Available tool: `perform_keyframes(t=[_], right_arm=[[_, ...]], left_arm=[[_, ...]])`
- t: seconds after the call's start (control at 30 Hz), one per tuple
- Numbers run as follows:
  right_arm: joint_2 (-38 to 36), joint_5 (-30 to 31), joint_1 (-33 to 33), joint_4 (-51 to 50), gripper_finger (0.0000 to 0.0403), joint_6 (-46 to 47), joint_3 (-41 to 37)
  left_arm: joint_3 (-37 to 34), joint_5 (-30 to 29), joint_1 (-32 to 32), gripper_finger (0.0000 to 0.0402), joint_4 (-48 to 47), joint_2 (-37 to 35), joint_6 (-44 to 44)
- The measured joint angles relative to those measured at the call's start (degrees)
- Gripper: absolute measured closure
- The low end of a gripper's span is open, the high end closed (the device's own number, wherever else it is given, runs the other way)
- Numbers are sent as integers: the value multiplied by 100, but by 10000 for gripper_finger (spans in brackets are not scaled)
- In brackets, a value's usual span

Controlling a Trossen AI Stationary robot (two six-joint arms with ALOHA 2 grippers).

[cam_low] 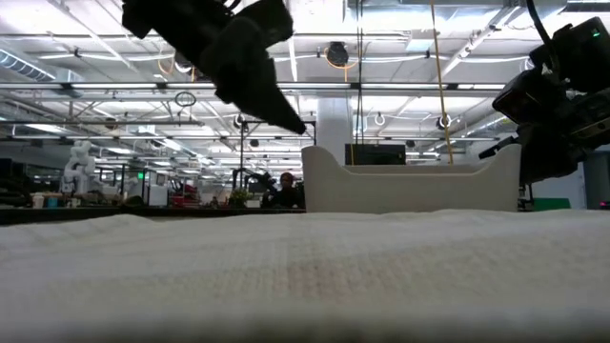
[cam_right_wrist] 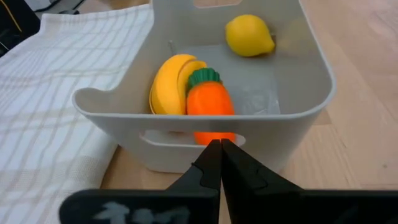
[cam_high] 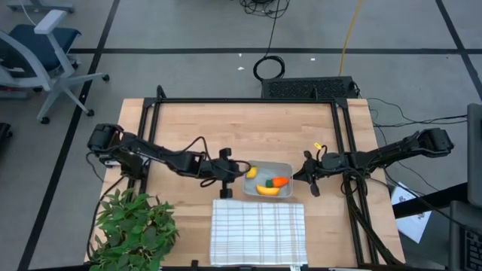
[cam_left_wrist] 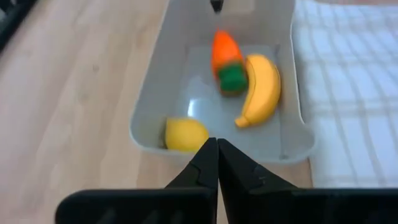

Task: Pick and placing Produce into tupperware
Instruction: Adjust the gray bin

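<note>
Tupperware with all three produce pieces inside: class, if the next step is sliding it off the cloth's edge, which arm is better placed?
Probably either, slightly the right. The left gripper and right gripper, both shut and empty, flank the tupperware at opposite ends; the right sits nearer its wall.

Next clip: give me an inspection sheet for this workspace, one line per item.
Surface: wooden table, bare at the back.
Job's things: banana, carrot and round yellow fruit all lie inside the tupperware.
Clutter: checked cloth in front of the tupperware; leafy plant at the front left corner.
Grippers: left gripper and right gripper both shut, empty, at opposite ends of the tupperware.
Cables: coil on the floor behind the table.
Surroundings: office chair.
</note>
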Motion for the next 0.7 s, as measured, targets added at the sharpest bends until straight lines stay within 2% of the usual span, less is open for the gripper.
perform_keyframes(t=[0.1, 0.33, 0.5, 0.7], right_arm=[[0, 3, 0, 0, 403, -2, 0], [0, 6, -1, -6, 403, -4, 0], [-2, 12, -2, -13, 403, -4, 0], [-2, 14, -2, -13, 403, -2, -1]], left_arm=[[111, 42, 86, 389, 128, 5, 143], [156, 654, 323, 390, 605, 333, 221], [143, 688, 340, 399, 664, 615, 309], [152, 675, 345, 384, 761, 817, 309]])
